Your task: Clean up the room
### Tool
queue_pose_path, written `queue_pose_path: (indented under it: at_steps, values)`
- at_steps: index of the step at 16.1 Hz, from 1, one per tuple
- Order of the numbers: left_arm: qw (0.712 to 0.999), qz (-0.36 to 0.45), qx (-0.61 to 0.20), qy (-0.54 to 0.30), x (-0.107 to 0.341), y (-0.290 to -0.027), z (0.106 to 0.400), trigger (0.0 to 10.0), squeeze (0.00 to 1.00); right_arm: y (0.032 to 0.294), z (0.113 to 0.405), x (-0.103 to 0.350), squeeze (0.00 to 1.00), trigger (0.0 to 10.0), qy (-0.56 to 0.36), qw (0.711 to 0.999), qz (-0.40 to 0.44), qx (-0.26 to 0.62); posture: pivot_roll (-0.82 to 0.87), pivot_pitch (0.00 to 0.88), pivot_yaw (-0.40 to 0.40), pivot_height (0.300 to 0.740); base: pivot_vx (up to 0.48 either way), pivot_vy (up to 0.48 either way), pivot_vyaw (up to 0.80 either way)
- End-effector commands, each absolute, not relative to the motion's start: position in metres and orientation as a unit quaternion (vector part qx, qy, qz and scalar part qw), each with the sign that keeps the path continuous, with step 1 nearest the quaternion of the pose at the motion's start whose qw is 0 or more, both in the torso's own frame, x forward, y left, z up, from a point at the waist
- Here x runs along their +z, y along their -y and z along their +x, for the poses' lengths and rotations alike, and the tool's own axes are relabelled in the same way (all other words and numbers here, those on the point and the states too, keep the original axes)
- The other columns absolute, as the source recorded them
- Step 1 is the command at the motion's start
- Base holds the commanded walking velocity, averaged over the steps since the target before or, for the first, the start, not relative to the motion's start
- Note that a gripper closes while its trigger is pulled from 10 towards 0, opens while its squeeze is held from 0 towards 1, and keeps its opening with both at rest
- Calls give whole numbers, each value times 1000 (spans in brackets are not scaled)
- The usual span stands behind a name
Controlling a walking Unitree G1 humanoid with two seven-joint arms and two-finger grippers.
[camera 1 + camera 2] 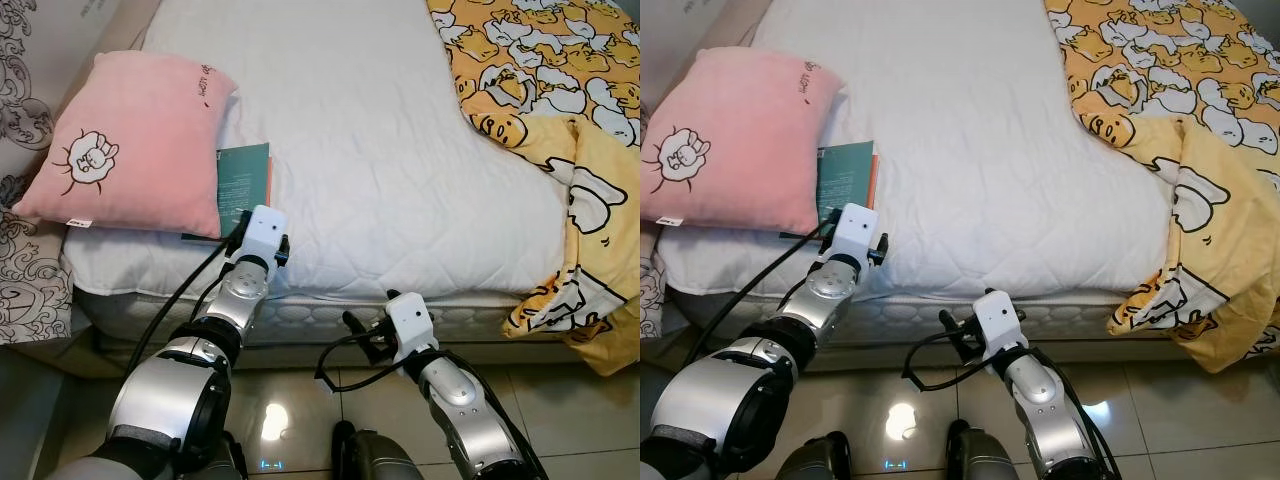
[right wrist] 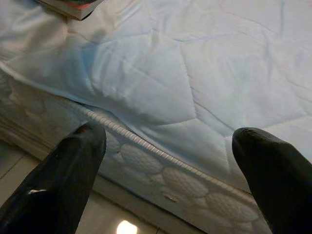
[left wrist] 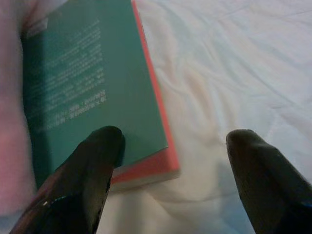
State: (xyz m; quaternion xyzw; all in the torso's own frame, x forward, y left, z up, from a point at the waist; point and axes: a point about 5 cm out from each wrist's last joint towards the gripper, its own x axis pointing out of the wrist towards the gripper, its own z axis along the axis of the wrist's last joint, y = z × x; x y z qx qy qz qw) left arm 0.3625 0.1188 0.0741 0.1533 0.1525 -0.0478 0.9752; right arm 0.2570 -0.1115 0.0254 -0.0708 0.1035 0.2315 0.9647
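Book, teal cover, orange-red spine edge: lies flat on white quilted bedsheet, at about 11 o'clock from the robot, near the mattress front edge. Left part tucked under pink pillow. Long axis runs roughly 12-to-6, near corner pointing back toward 6 o'clock. White print in several lines on the cover; too blurred to read in left wrist view, too small in eye views.

Pillow: black line drawing of a small animal inside a sun-like ring, short line of script near the top corner, unreadable. Small white tag at the lower corner.

Left gripper: reaches over the bed edge to the book's near end. Fingers spread wide, nothing held. One fingertip sits over the book's near corner; contact cannot be confirmed. Other fingertip over bare sheet, at 3 o'clock of the spine.

Right gripper: low, in front of mattress side, at about 1 o'clock. Fingers wide apart, nothing between them; faces the sheet edge and the piped mattress seam.

Yellow blanket with cartoon duck print: covers the bed at 1 to 2 o'clock, one corner hanging over the front edge toward the tiled floor. Patterned grey-and-white fabric at 9 to 10 o'clock, beside the bed.
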Motion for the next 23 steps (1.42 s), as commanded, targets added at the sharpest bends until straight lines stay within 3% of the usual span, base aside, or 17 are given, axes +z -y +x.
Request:
queue_pose_path:
  at_steps: [1, 5, 9, 13, 14, 17, 18, 23]
  values:
    - [969, 122, -88, -196, 59, -104, 353, 10000, 0, 117, 255, 24, 0, 10000, -112, 965, -76, 225, -187, 200, -98, 740, 0, 0, 0]
    - [961, 77, -178, -199, 49, -76, 340, 10000, 0, 116, 265, 27, 0, 10000, -111, 966, -71, 223, -149, 183, -106, 740, 0, 0, 0]
    - [957, 95, -205, -180, 43, -73, 332, 10000, 0, 113, 271, 29, 0, 10000, -108, 965, -72, 227, -129, 160, -109, 740, 0, 0, 0]
    - [963, 92, -247, -53, 76, -64, 341, 10000, 0, 116, 282, 39, 0, 10000, -86, 973, -61, 205, -128, 96, -78, 740, 0, 0, 0]
    - [975, 35, -215, 37, 107, -82, 348, 10000, 0, 129, 293, 55, 0, 10000, -48, 985, -51, 155, -121, 47, -61, 740, 0, 0, 0]
    - [982, -32, -142, 118, 141, -120, 347, 10000, 0, 144, 303, 75, 0, 10000, 0, 994, -32, 104, -103, 16, -41, 740, 0, 0, 0]
    - [993, 15, -69, 99, 129, -152, 347, 10000, 0, 146, 306, 81, 0, 10000, 17, 995, -18, 93, -96, 22, -33, 740, 0, 0, 0]
    - [999, 36, 9, 9, 82, -183, 324, 10000, 0, 138, 306, 69, 0, 10000, -9, 994, -27, 108, -86, 17, -40, 740, 0, -384, 0]
